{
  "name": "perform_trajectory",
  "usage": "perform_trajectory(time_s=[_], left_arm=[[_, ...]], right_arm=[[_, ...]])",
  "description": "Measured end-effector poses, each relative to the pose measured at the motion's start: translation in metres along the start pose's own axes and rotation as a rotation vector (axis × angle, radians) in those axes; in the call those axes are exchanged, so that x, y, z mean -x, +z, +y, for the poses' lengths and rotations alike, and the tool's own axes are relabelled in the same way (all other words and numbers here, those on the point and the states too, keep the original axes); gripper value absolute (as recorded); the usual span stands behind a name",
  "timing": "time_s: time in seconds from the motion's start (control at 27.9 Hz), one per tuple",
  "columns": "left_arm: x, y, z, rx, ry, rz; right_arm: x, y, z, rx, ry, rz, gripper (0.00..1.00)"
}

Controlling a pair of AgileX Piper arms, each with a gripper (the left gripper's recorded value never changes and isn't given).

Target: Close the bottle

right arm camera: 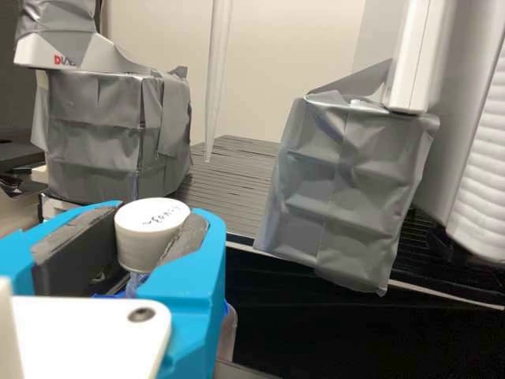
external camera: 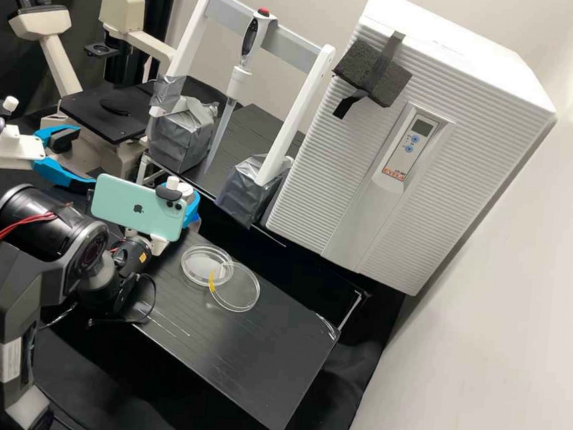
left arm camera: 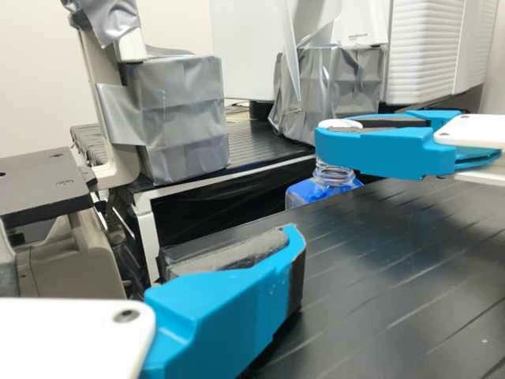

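With right gripper (right arm camera: 140,243) pinching the cap (right arm camera: 151,225) and left gripper (external camera: 77,156) wide — could land off-centre, tipping the unsteadied bottle (left arm camera: 323,187).

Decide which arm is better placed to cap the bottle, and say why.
Right. The right gripper holds the white cap just above the blue bottle's open neck; the left gripper sits open and empty, off to one side.

A fixed camera looks down on my bench (external camera: 240,358) from off a front corner. My wrist cameras sit low and close, both facing the taped blocks (external camera: 181,132) toward its back edge; the left catches my right gripper (left arm camera: 341,144)
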Motion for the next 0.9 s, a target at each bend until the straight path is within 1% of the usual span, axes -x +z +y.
perform_trajectory(time_s=[0.14,0.21,0.9], left_arm=[[-0.0001,0.0004,-0.0001,0.000,0.000,-0.001],[-0.0002,0.0012,-0.0002,0.000,-0.001,-0.004],[-0.0008,0.0026,0.0000,-0.001,0.000,-0.009]], right_arm=[[0.0014,-0.0045,0.0036,0.002,0.013,0.016,0.00],[0.0018,-0.0066,0.0035,0.001,0.008,0.019,0.00],[0.0018,-0.0090,0.0015,0.000,-0.002,0.026,0.00]])
